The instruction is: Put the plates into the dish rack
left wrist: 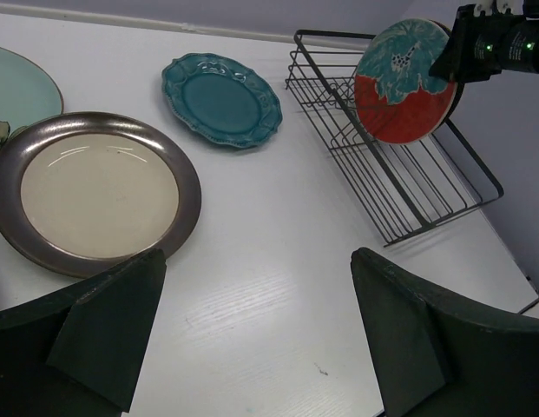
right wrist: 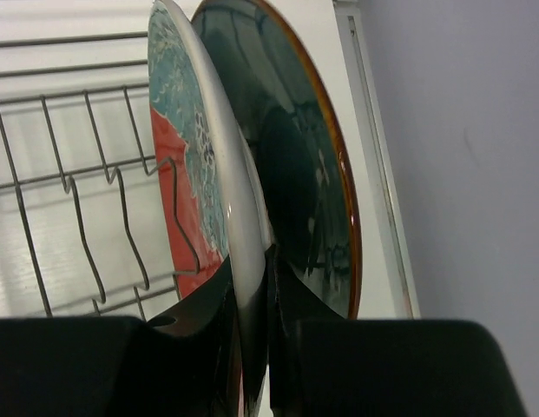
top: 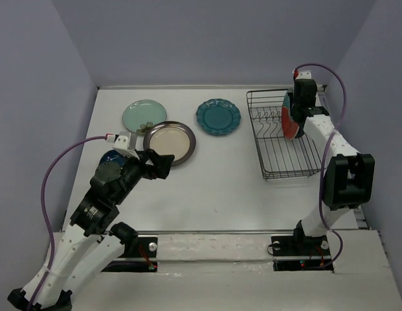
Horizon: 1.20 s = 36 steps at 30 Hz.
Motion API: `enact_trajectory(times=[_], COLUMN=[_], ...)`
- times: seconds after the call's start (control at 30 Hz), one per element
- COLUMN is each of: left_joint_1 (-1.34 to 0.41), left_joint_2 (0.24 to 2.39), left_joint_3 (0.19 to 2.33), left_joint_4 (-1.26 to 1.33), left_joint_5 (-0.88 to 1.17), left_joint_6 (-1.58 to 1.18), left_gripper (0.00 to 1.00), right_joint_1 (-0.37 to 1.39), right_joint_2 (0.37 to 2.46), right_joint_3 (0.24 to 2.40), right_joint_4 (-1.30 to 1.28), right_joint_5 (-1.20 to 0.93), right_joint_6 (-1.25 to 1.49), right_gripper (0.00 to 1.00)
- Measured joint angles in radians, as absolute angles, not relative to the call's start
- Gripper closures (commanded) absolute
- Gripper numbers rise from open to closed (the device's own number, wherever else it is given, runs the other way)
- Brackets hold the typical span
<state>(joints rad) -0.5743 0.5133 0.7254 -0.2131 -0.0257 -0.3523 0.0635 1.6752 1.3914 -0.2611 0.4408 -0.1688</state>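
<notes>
The red and teal plate point(top: 290, 123) is standing on its edge over the far end of the dish rack point(top: 278, 152), upper right of the top view. Its painted face is turned toward frame left, and its edge runs up-down the frame, along the rack's long side. The face has a teal leafy pattern on top and plain red below, with a white rim. The right gripper point(right wrist: 252, 291) has its jaws closed on that rim, pinching from both sides, with the arm stretched up along the rack's right side. A dark glossy plate point(right wrist: 295, 174) with an orange-brown rim sits right behind it, can't tell if they touch.

The left gripper point(left wrist: 260, 334) is at lower left, jaws spread wide with nothing in them, high over the table point(top: 220, 188) beside the cream plate point(top: 169, 141). The mint plate point(top: 139, 115) and scalloped teal plate point(top: 218, 116) lie flat near the top.
</notes>
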Motion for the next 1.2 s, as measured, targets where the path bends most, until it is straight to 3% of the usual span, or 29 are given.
enact_trajectory(times=[0.13,0.23,0.33,0.37,0.47,0.6,1.03,1.2], left_joint_1=[-0.574,-0.574,-0.574,-0.574,-0.574,-0.567,-0.532,-0.488], left_joint_2=[0.523,0.535,0.567,0.585,0.636,0.691,0.855,0.927], left_joint_3=[0.723,0.715,0.714,0.714,0.714,0.699,0.573,0.513], left_joint_4=[-0.211,-0.208,-0.208,-0.208,-0.208,-0.195,-0.031,0.041], left_joint_5=[-0.026,-0.026,-0.028,-0.031,-0.042,-0.059,-0.204,-0.311], left_joint_6=[-0.352,-0.359,-0.376,-0.387,-0.42,-0.508,-0.769,-0.859], left_gripper=[0.03,0.04,0.05,0.06,0.08,0.1,0.22,0.24], right_joint_1=[0.053,0.052,0.052,0.052,0.054,0.062,0.095,0.179], right_joint_2=[1.684,1.684,1.684,1.684,1.679,1.641,1.29,1.103], right_joint_3=[1.368,1.347,1.335,1.326,1.302,1.293,1.3,1.185], right_joint_4=[-0.231,-0.197,-0.174,-0.159,-0.149,-0.158,-0.193,-0.144], right_joint_5=[0.434,0.438,0.453,0.459,0.462,0.415,0.247,0.12], right_joint_6=[-0.121,-0.1,-0.069,-0.046,-0.001,0.047,0.18,0.268], right_gripper=[0.93,0.73,0.44,0.3,0.14,0.08,0.1,0.09])
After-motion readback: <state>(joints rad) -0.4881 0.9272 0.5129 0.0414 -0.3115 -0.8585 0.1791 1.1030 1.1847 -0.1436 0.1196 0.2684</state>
